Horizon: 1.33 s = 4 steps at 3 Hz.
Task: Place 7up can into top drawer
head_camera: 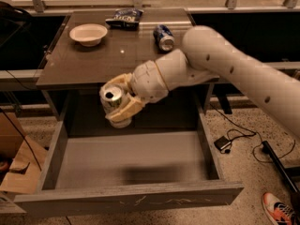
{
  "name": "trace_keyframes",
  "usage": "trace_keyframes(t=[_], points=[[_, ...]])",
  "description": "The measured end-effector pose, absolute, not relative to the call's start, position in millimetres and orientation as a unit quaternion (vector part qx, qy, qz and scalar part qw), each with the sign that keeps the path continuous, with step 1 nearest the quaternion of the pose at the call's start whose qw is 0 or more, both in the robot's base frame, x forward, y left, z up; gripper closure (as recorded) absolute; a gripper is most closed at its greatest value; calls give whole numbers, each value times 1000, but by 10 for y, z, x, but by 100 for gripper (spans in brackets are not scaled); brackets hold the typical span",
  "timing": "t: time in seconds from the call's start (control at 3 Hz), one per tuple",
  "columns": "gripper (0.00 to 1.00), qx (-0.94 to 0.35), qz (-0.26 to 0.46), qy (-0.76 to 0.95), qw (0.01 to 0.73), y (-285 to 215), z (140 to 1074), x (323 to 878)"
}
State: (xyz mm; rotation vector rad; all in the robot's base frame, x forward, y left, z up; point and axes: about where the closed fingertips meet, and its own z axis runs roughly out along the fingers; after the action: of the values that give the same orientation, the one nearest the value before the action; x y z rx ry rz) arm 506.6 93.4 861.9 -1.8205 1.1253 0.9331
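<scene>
Grasp looks done: pincer point(118, 100) is clamped on the 7up can point(111, 101), held in the air just past the bench point(117, 60) front edge, at about 9 o'clock from frame centre. It hangs over the back-left of the open top drawer point(131, 198), about 11 o'clock on the drawer floor and, by my read, clear of it. Left to do: lower the can inside, let go, pull the arm out.
</scene>
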Motion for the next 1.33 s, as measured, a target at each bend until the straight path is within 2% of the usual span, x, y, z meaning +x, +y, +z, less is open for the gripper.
trace_keyframes(t=[0.33, 0.67, 1.0, 1.33], points=[[100, -686, 414, 467, 375, 960, 8003, 4841], [100, -658, 437, 483, 378, 982, 7597, 4866], [83, -658, 408, 470, 423, 1030, 7763, 5086], [59, -647, 402, 463, 453, 1125, 7813, 5255]])
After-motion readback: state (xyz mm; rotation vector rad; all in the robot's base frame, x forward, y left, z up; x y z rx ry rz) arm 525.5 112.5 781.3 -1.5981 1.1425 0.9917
